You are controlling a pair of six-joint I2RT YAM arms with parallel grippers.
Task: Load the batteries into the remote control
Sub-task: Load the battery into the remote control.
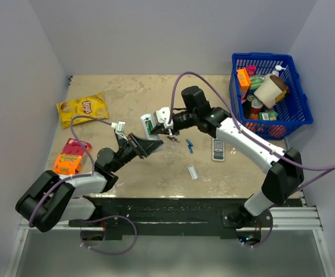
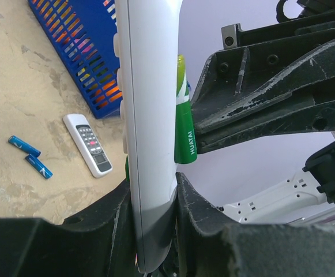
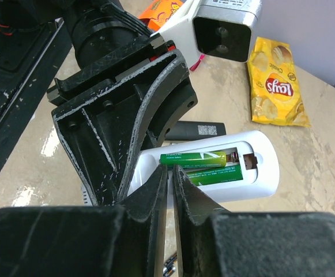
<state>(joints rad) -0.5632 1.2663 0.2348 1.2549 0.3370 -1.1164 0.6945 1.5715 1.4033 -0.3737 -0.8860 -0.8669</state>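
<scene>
Right claw (image 3: 170, 173) at glossy green batteries (image 3: 193, 157)

Top of remote control (image 2: 150, 115) cut off; lower battery (image 3: 216, 175) half-hidden.

The right gripper (image 3: 170, 173), black and scratched, fills the bottom of the view. Its two fingers stand almost together, with the tips at the open battery bay of the slim white plastic remote control (image 3: 259, 173). Two green cylindrical batteries (image 3: 193, 157) lie side by side in this bay. The black left gripper (image 3: 125, 173) clamps the remote at its other end. Behind, on the beige table (image 3: 311, 167), lie a black bar-shaped remote (image 3: 196, 130) and a yellow chips bag (image 3: 274, 86).
</scene>
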